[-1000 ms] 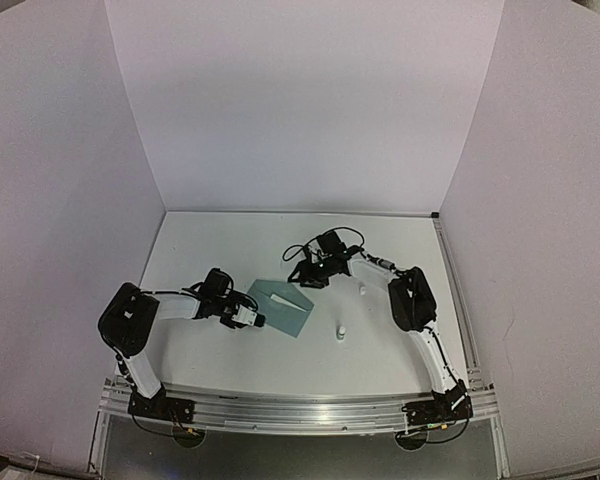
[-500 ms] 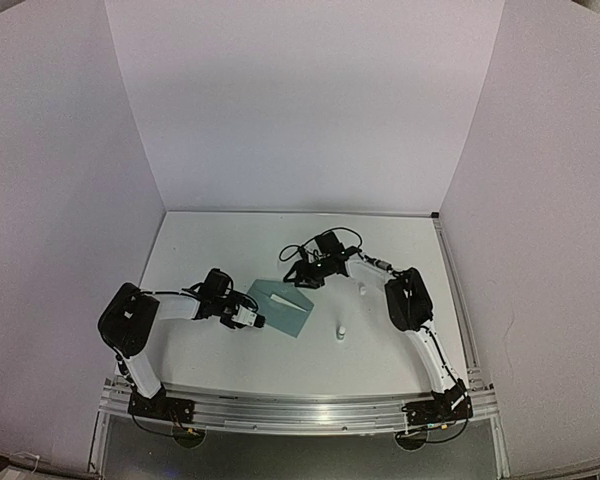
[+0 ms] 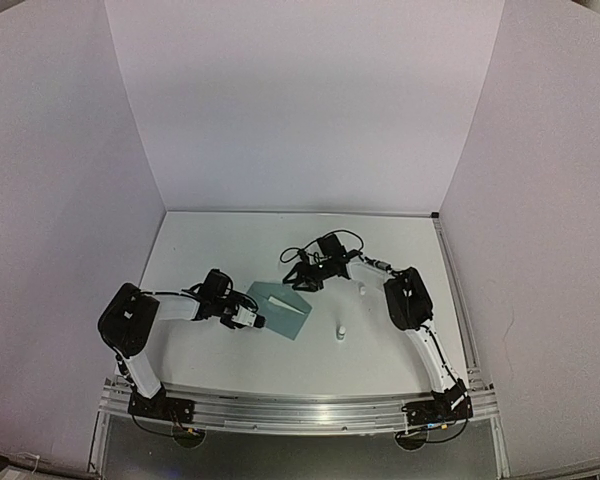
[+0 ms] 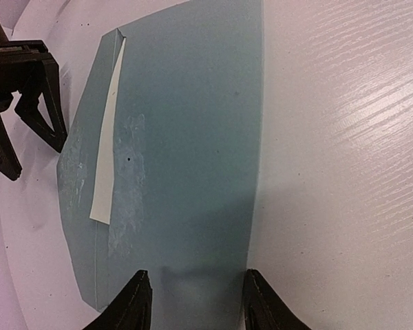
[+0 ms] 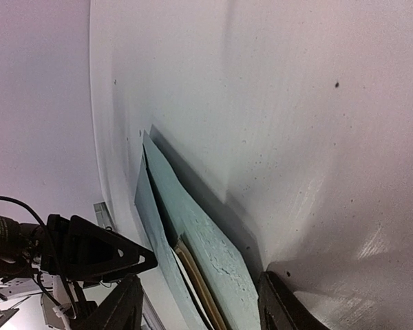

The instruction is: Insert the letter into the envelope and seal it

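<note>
The teal envelope [image 3: 283, 309] lies flat on the white table, its triangular flap toward the far side. In the left wrist view the envelope [image 4: 186, 137] shows a white strip [image 4: 107, 137] along the flap fold. My left gripper [image 4: 196, 306] is open and straddles the envelope's near edge. My right gripper [image 5: 199, 309] is open at the flap side, and the lifted flap [image 5: 213, 247] stands between its fingers. A tan edge of the letter [image 5: 195, 280] shows inside the envelope's mouth; the rest of it is hidden.
A tiny white bottle [image 3: 340, 332] stands just right of the envelope. Another small white object [image 3: 362, 289] sits beside the right arm. White walls close in the table on three sides.
My right gripper has shifted slightly left toward the flap and narrowed a little. The white strip shows about as much as before in the top view. The left arm has not moved.
</note>
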`<state>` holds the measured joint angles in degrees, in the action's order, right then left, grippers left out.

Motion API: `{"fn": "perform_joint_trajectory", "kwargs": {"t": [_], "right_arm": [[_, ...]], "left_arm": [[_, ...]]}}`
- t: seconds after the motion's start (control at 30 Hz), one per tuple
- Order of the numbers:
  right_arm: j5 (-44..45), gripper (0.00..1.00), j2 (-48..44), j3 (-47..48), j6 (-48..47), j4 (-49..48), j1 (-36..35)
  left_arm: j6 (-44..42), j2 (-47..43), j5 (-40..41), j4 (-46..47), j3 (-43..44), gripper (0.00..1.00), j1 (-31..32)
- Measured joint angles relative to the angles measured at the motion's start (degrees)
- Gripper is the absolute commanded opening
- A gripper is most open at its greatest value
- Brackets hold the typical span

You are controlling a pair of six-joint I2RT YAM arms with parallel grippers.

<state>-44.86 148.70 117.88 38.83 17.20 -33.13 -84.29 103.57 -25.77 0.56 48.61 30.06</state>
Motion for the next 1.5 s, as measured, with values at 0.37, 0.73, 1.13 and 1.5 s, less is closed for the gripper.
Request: {"fn": "perform_joint_trajectory", "kwargs": {"t": [0.37,0.73,1.13,1.5], "right_arm": [[-4.62,0.45,-0.02,-6.31,5.39,-13.15,0.37],[-5.19,0.44,-0.76,-10.53,9.53,-21.16,0.24],[8.55,0.39,-3.32,-7.57,-1.76,-10.3,-3.16],[16.87,0.06,-4.57,-7.38,-6.44,-4.46,-4.26]], "left_arm": [[-0.35,0.0,-0.03,0.02,-0.02,0.46,0.0],[-1.18,-0.11,-0.12,0.55,-0.39,0.46,0.0],[-1.23,-0.11,-0.14,0.55,-0.41,0.45,0.0],[-1.22,-0.13,-0.16,0.55,-0.43,0.45,0.0]]}}
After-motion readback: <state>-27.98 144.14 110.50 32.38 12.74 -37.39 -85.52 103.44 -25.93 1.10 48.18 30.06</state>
